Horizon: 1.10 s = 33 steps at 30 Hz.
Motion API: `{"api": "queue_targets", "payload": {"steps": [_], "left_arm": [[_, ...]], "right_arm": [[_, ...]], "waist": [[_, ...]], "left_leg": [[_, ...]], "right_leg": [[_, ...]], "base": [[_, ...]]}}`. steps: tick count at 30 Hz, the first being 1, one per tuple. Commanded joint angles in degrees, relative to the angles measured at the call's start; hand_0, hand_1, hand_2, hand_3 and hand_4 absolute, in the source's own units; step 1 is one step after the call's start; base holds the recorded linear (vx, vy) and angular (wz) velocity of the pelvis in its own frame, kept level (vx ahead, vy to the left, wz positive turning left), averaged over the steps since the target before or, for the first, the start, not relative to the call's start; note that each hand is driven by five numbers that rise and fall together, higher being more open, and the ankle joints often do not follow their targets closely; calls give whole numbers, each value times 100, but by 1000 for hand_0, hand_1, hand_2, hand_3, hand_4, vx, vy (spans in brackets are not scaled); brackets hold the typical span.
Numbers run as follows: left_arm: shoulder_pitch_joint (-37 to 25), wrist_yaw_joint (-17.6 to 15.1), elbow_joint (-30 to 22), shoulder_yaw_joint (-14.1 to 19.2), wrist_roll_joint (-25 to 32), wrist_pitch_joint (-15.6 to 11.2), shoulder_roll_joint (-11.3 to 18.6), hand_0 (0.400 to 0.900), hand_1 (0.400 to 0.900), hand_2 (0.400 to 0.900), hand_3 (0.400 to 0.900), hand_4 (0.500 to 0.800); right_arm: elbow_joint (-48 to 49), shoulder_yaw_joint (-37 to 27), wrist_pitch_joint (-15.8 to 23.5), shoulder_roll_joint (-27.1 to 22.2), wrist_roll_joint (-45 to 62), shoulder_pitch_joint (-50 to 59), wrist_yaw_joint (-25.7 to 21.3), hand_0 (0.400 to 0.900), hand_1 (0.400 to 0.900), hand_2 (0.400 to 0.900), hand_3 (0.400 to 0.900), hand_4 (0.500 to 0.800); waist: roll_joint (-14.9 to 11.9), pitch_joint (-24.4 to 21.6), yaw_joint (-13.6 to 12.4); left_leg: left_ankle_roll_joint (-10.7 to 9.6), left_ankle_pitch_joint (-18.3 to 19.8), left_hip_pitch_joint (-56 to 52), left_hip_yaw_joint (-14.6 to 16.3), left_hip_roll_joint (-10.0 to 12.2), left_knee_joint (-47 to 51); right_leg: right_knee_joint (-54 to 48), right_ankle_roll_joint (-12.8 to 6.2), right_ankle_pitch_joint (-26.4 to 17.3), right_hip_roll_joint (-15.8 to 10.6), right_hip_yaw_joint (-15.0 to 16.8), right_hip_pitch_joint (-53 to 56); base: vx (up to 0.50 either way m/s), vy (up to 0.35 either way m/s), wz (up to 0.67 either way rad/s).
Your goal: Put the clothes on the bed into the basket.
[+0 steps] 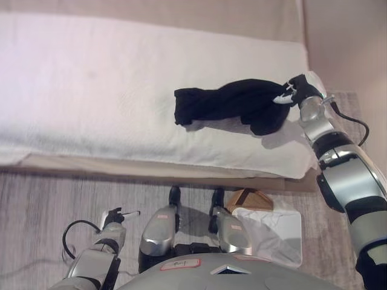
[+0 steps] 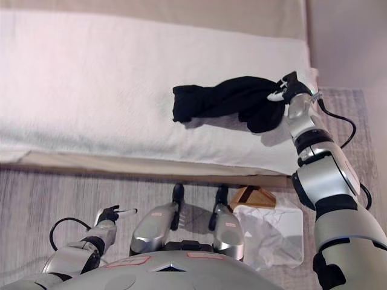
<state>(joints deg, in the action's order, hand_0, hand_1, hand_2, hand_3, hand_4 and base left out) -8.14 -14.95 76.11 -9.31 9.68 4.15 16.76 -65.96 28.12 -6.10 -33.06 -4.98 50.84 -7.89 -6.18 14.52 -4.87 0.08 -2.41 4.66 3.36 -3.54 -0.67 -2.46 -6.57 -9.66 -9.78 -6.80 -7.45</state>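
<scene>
— nearest? left hand low over the floor, fingers straight, holding nothing.
— basket?
— white basket on the floor below the bed.
— clothes?
— black garment bunched on the bed's right part; right hand pinches its right end.

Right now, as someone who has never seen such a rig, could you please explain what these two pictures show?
Both pictures come from a stereo camera on a humanoid robot's head, looking down; the two views differ only slightly. Ahead is a bed with a white cover. On it lies a black garment. The robot's right hand, at the end of a silver-grey arm, has its fingers curled on one end of that garment. Its left hand hangs low over the floor, holding nothing. By the robot's feet stands a white basket, lined with white.
</scene>
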Motion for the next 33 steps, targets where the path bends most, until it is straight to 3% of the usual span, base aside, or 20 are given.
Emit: {"api": "queue_targets", "payload": {"steps": [1, 7, 12, 18, 27, 33], "left_arm": [[341, 9, 538, 95, -308, 115, 79, 900, 900, 900, 900, 800], [420, 104, 540, 147, -519, 165, 15, 900, 900, 900, 900, 800], [399, 177, 503, 149, -639, 180, 0, 900, 900, 900, 900, 800], [327, 234, 450, 126, -745, 215, -13, 900, 900, 900, 900, 800], [256, 279, 383, 20, -876, 242, -37, 900, 900, 900, 900, 800], [176, 288, 315, -75, -878, 225, 8, 900, 900, 900, 900, 800]], "right_arm": [[470, -11, 173, -980, -115, 282, -168, 400, 400, 400, 400, 500], [1089, -617, 146, -1459, -85, -628, -137, 400, 400, 400, 400, 500], [1259, -1152, 145, -1810, -48, -1333, -147, 400, 400, 400, 400, 500], [1255, -1912, 134, -2283, 90, -2119, -198, 400, 400, 400, 400, 500], [1337, -2766, 124, -2569, 191, -3020, -260, 400, 400, 400, 400, 500], [1154, -2843, 105, -2587, 231, -3068, -270, 400, 400, 400, 400, 500]], "waist": [[181, -335, 145], [197, -581, 488], [225, -743, 715], [266, -857, 959], [320, -922, 1180], [406, -837, 1284]], "left_leg": [[-188, -84, -12, -102, 321, 370], [-148, 57, -456, 413, 390, 505], [-134, 164, -666, 659, 411, 526], [-115, 258, -851, 837, 418, 525], [-109, 322, -991, 962, 430, 520], [-118, 338, -1016, 1084, 428, 505]], "right_leg": [[309, -279, 276, -75, 110, -7], [244, -352, 203, -4, 594, 72], [231, -413, 188, 46, 843, 117], [250, -435, 206, 95, 1036, 176], [290, -447, 251, 118, 1132, 247], [282, -464, 216, 130, 1233, 184]], "base": [[68, 36, -64], [52, 29, -58], [35, 19, -37], [19, 6, -19], [8, 5, -8], [-14, 10, -13]]}}
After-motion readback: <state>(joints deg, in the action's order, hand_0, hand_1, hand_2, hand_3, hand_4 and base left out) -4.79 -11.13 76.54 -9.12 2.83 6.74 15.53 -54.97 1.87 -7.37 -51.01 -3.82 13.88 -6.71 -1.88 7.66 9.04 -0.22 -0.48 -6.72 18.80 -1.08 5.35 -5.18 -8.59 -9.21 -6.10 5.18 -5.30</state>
